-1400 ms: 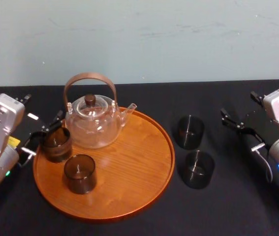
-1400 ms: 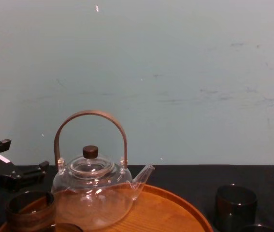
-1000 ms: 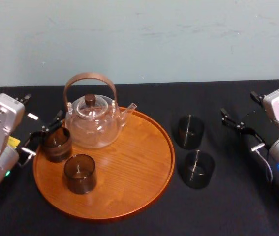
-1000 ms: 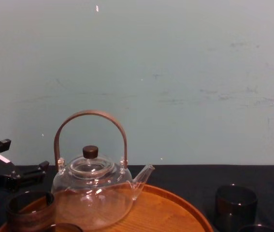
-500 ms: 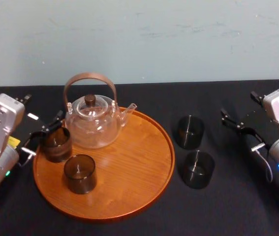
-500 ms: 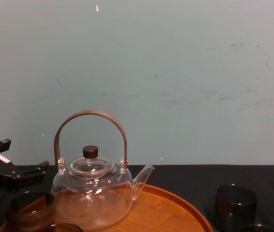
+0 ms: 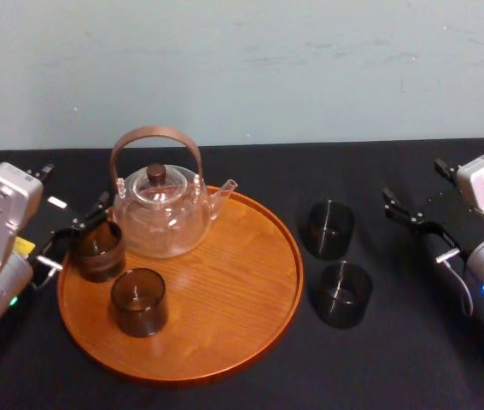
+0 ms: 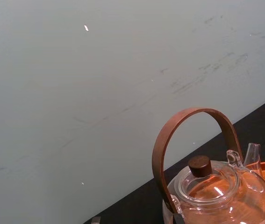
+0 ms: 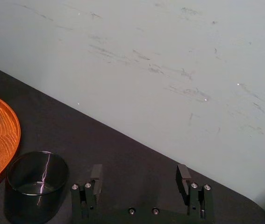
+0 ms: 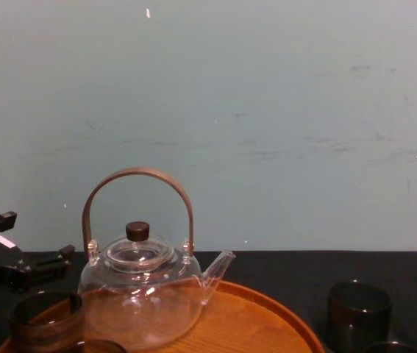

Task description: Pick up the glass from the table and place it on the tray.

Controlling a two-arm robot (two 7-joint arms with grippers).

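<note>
Right now your left gripper [image 7: 78, 235] is spread wide at the left rim of the large round orange-brown wooden tray [image 7: 250, 316], with a squat smoky-brown glass [image 7: 98, 250] standing on the tray just beside it; you cannot tell whether they touch. Your right gripper [image 9: 139, 179] is parted and empty over the black desk [image 7: 412, 359], near a second dark glass [image 9: 36, 179]. The chest view cuts off the tray glass's base.

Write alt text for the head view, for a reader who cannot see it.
A round wooden tray on a black table holds a glass teapot, a dark rear glass and a dark front glass; two more glasses stand on the table to its right. The left gripper, jaws open, is by the rear glass; the right gripper, jaws open, is far right.
</note>
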